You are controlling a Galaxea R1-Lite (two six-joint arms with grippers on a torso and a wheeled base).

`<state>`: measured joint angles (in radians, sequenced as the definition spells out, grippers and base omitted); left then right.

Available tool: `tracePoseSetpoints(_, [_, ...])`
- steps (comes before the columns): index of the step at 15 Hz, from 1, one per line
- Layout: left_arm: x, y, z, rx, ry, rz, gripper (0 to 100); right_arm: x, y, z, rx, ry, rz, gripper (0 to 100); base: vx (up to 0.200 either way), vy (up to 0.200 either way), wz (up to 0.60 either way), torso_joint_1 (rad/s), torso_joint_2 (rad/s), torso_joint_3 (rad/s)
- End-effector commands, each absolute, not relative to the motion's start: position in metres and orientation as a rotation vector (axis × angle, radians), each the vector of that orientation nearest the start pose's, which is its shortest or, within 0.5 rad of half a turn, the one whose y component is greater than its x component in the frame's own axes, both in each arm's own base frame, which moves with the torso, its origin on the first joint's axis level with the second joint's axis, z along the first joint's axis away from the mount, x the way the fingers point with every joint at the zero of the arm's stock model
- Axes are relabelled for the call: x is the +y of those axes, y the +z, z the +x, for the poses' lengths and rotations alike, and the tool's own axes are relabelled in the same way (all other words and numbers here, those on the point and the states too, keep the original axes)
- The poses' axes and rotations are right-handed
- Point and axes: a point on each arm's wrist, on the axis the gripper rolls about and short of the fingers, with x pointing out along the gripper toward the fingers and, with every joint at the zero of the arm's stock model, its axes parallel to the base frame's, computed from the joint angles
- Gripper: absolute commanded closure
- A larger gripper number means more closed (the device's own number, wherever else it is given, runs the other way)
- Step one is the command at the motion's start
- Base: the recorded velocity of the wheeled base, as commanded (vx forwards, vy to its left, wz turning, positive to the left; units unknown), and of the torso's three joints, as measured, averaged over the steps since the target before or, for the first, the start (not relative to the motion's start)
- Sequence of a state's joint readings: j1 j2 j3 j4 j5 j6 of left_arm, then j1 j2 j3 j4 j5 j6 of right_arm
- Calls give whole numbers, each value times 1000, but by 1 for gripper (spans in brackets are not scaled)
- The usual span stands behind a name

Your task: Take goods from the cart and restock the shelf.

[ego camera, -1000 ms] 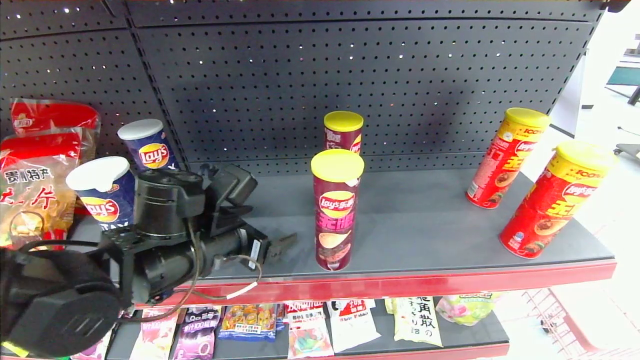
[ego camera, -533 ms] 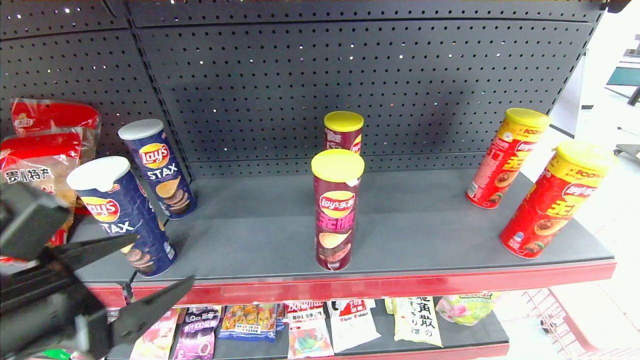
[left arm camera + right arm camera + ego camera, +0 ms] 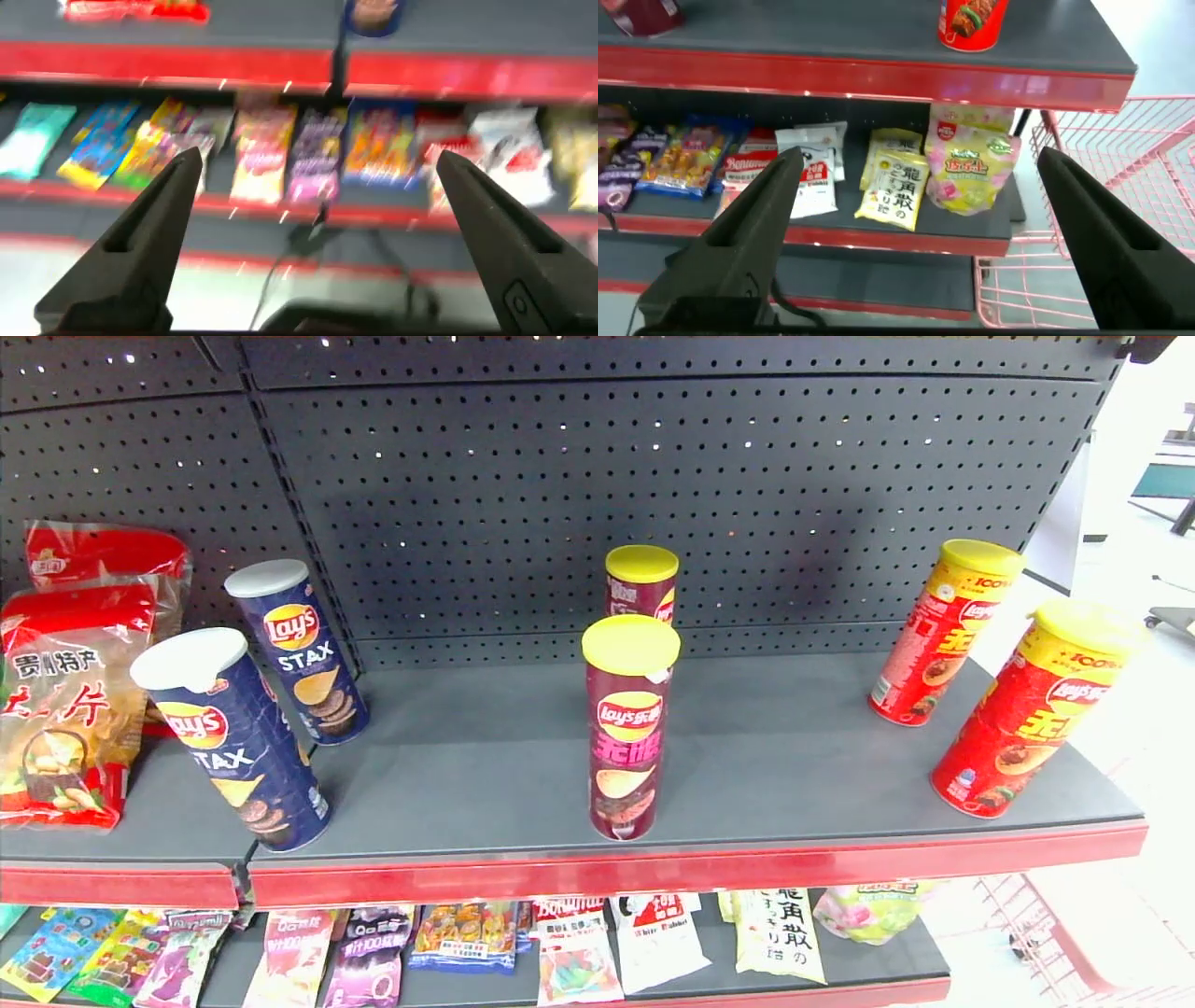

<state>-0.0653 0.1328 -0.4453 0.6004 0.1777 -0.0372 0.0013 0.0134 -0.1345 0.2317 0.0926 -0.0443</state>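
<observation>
On the grey shelf (image 3: 747, 756) stand two blue cans (image 3: 233, 737) at the left, two maroon cans (image 3: 627, 728) in the middle and two red cans (image 3: 1036, 709) at the right. My left gripper (image 3: 318, 233) is open and holds nothing; it faces the lower shelf's snack bags (image 3: 280, 149), below the base of a blue can (image 3: 372, 14). My right gripper (image 3: 915, 233) is also open and holds nothing. It is in front of the lower shelf, under a red can (image 3: 971, 23), with the pink wire cart (image 3: 1120, 187) beside it.
Red snack bags (image 3: 65, 691) lie at the shelf's left end. Several flat snack packs (image 3: 579, 943) fill the lower shelf. Bare shelf room lies between the blue and maroon cans and between the maroon and red cans. The cart's corner (image 3: 1046, 933) shows low at the right.
My left arm has pulled back from in front of the blue cans, to the left, out of the head view. The cans have stayed in place.
</observation>
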Motion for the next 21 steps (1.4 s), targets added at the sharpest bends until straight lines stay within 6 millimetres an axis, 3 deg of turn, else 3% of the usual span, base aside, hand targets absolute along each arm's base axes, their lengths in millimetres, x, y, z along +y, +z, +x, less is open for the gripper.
tracePoseSetpoints(1, [1, 114, -49, 50, 41, -42, 0, 2, 87, -34, 87, 94, 1, 0, 0, 0, 0, 0, 0, 0])
tracePoseSetpoints(4, [-1, 80, -24, -29, -59, 33, 0, 2, 85, -29, 34, 91, -23, 0, 0, 0, 0, 0, 0, 0])
tracePoseSetpoints(8, [1, 75, -23, 7, 43, -26, 0, 2, 83, -26, -16, 87, -76, 0, 0, 0, 0, 0, 0, 0])
tracePoseSetpoints(11, [1, 75, -23, 9, 29, 0, 0, 0, 76, -23, 2, 6, -11, 0, 0, 0, 0, 0, 0, 0])
tracePoseSetpoints(21, [1, 75, -23, 9, 29, -1, 0, 0, 76, -23, -2, 25, -9, 0, 0, 0, 0, 0, 0, 0])
